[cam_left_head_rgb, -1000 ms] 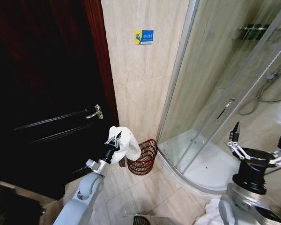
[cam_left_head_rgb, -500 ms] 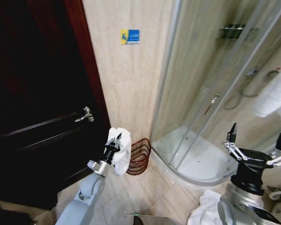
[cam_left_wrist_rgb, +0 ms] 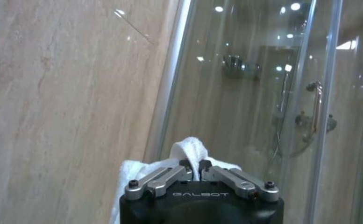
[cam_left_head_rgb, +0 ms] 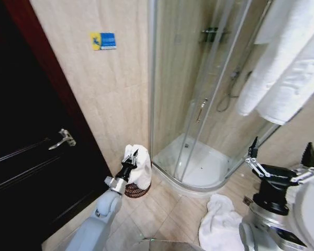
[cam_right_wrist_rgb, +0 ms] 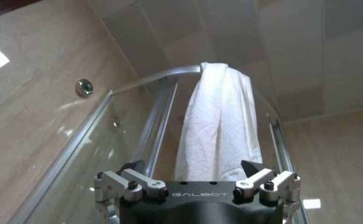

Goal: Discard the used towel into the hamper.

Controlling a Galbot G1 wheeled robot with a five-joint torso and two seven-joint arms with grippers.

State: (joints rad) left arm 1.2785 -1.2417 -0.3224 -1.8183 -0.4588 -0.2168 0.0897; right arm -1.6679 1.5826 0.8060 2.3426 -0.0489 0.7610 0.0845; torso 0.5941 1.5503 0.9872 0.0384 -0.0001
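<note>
My left gripper is shut on the white used towel, which hangs from its fingers above the floor. Just below and behind the towel stands the dark reddish-brown hamper, mostly covered by the cloth, against the beige wall beside the shower. In the left wrist view the same gripper pinches a fold of the towel in front of the shower glass. My right gripper is raised at the lower right, open and holding nothing; its wrist view shows the spread fingers.
A dark wooden door with a metal handle stands at the left. The curved glass shower enclosure fills the middle. White towels hang at the upper right, and another white towel lies crumpled on the tiled floor.
The whole head view has swung to the right, so the door has slid left and the shower has come to the centre. The towel stays gripped and now hangs over the hamper.
</note>
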